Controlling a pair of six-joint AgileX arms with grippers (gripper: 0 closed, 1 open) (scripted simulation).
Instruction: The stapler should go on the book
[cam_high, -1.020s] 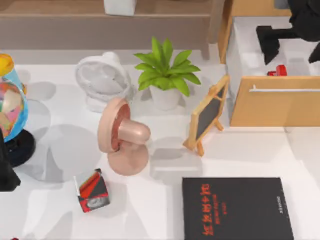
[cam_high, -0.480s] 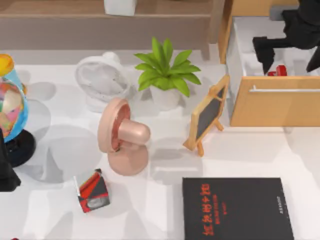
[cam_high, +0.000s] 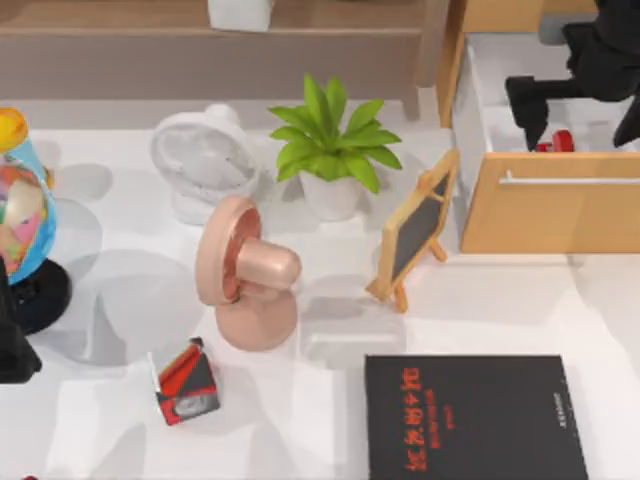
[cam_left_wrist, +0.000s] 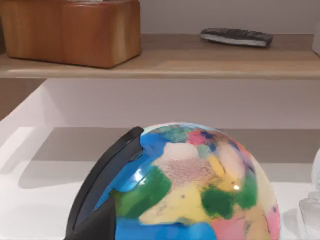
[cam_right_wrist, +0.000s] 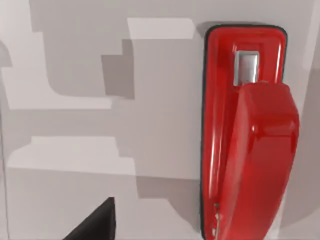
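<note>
The red stapler (cam_high: 557, 141) lies inside the open wooden drawer (cam_high: 560, 215) at the table's back right. The right wrist view shows the stapler (cam_right_wrist: 247, 130) close up, lying flat on the drawer's pale floor. My right gripper (cam_high: 580, 112) hangs over the drawer, open, with one black finger to the left of the stapler and the other at the frame's right edge. A black fingertip (cam_right_wrist: 95, 225) shows beside the stapler, apart from it. The black book (cam_high: 470, 415) with red characters lies flat at the front right. My left arm (cam_high: 12, 340) is parked at the left edge.
A small chalkboard (cam_high: 412, 230) stands between the drawer and the book. A potted plant (cam_high: 330, 150), a white fan (cam_high: 205, 160), a pink fan (cam_high: 245, 275) and a red-and-black box (cam_high: 187, 383) fill the middle. A globe (cam_high: 20, 215) stands at the left.
My right gripper has shifted slightly left and closer over the stapler in the drawer. The left arm and the table's objects have not moved.
</note>
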